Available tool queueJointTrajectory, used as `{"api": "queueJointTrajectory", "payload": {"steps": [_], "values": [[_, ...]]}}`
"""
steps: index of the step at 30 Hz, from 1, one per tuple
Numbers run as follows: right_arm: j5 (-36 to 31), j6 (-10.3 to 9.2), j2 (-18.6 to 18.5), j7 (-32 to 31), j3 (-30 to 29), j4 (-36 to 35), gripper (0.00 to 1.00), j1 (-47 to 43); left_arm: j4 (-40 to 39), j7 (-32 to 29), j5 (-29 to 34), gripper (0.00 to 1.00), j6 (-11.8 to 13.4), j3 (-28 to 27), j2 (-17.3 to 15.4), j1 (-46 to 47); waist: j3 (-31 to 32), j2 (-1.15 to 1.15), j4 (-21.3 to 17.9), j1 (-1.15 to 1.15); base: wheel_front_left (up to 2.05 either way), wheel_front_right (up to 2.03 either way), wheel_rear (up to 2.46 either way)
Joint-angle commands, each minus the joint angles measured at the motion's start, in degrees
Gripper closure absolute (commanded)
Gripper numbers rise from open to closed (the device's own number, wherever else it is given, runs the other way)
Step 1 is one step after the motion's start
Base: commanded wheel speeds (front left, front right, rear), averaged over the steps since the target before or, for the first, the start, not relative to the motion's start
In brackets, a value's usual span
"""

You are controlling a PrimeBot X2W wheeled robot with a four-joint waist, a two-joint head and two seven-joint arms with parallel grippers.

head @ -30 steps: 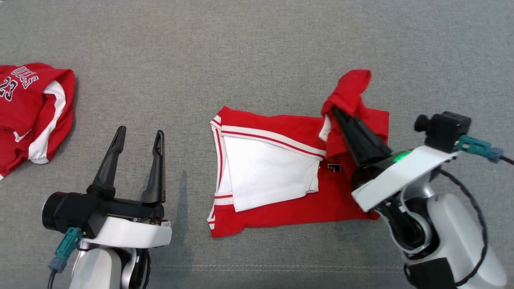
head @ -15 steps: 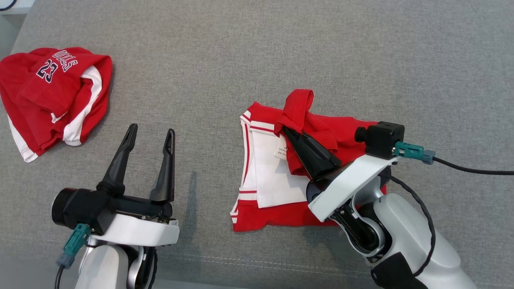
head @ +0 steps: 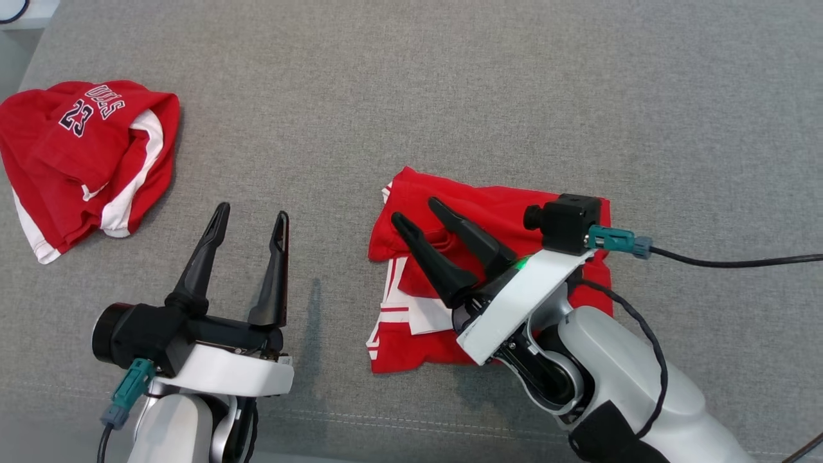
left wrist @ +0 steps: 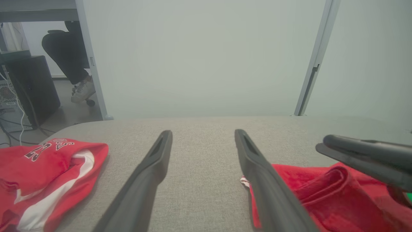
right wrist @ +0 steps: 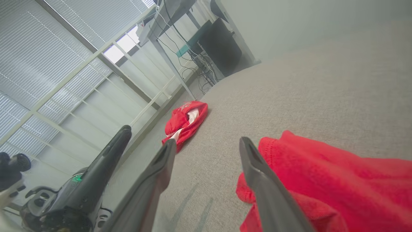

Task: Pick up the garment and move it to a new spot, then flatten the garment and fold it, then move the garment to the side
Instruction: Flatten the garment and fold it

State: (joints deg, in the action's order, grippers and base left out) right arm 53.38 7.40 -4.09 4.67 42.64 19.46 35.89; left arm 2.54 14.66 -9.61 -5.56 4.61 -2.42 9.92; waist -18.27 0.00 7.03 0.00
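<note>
Folding looks like the step in hand. The red cloth garment with white stripes [head: 488, 199] lies in a bumpy square on the soft grey cloth surface [head: 450, 83], a little right of the middle and close to the near edge. One red flap lies across its top, and some white still peeks out on the left side.

The right gripper [head: 415, 211] hangs over the left end of that flap. Its two dark fingers stand wide apart and hold nothing. The left gripper [head: 252, 212] waits near the near edge, to the left of the garment. It is wide too, and empty.

To do this step well, I think the right gripper should go straight up, so a finger does not catch the flap and pull it open. The flap looks puffy, so a soft press along it would help. The edges should line up.

A second crumpled red shirt with the number 23 [head: 77, 148] sits by the far left corner, well apart.
</note>
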Motion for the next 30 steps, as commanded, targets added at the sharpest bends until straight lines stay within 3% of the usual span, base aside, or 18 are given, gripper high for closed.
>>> {"api": "queueJointTrajectory", "payload": {"steps": [1, 4, 7, 12, 16, 21, 30], "values": [[-0.2, 0.09, 1.2, 1.0, 0.6, -2.3, 0.0, 0.3, -1.2, 0.3, 0.4, 0.0, -0.2, -1.8, -0.5, 1.2, 0.3, 0.0, -0.3, 0.0, 0.0, 0.0, 0.0], [-1.4, 0.09, 1.2, 2.7, 0.5, -7.7, 0.0, -0.1, -0.9, 0.3, 0.6, 0.0, -0.2, -2.0, -0.5, 0.9, 0.9, 0.0, -0.9, 0.0, 0.0, 0.0, 0.0], [-5.0, 0.09, -1.9, 6.1, -2.6, -13.9, 0.0, -1.1, -0.7, 0.3, 1.1, 0.0, -0.3, -2.2, -0.5, 0.7, 1.7, 0.0, -1.6, 0.0, 0.0, 0.0, 0.0], [-19.1, 0.09, -8.8, 9.4, -16.1, -18.9, 0.0, -6.8, -0.7, 0.3, 2.0, 0.0, 0.2, -3.6, -0.7, 0.4, 3.3, 0.0, -2.5, 0.0, 0.0, 0.0, 0.0], [-29.0, 0.09, -11.5, 9.9, -25.9, -21.0, 0.0, -13.3, -0.9, 0.3, 2.7, 0.0, 1.0, -4.8, -1.1, 0.0, 4.3, 0.0, -3.0, 0.0, 0.0, 0.0, 0.0], [-36.4, 0.09, -12.6, 10.2, -32.9, -20.5, 0.0, -20.6, -0.8, 0.3, 3.7, 0.0, 1.9, -5.6, -1.7, -1.2, 5.5, 0.0, -3.6, 0.0, 0.0, 0.0, 0.0], [-39.6, 0.09, -9.2, 10.3, -37.3, -19.1, 0.0, -30.1, 0.1, 0.3, 4.5, 0.0, 3.0, -6.2, -2.8, -3.5, 7.2, 0.0, -3.9, 0.0, 0.0, 0.0, 0.0]]}}
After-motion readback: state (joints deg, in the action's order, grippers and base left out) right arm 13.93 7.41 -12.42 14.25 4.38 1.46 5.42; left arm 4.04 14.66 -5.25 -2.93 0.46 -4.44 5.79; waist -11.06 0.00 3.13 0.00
